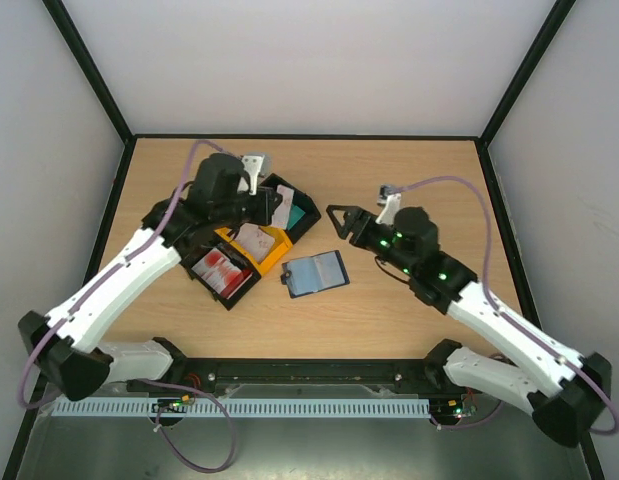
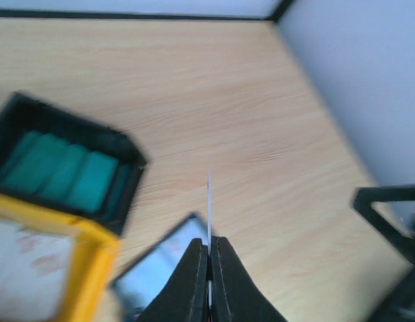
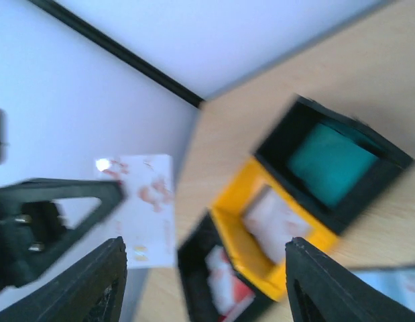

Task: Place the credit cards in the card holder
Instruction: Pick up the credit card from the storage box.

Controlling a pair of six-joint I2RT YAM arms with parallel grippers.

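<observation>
I see the table (image 1: 409, 190); black and yellow trays (image 1: 282, 247) sit left of centre; my right gripper (image 3: 207, 282) gapes empty; the card holder (image 1: 316, 273) lies open mid-frame; my left gripper (image 2: 209, 258) pinches one credit card (image 2: 209, 194) just upper left of it

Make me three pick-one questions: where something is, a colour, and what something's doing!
1. Where is the card holder? A up in the air; B on the table; C inside a bag.
2. What colour is the middle tray? A yellow; B pink; C white.
3. What is the left end effector doing? A standing wide open; B shut on a credit card; C shut on nothing.
Answers: 1 B, it lies open on the wood. 2 A, its walls are bright yellow. 3 B, a thin card is pinched edge-on in it.
</observation>
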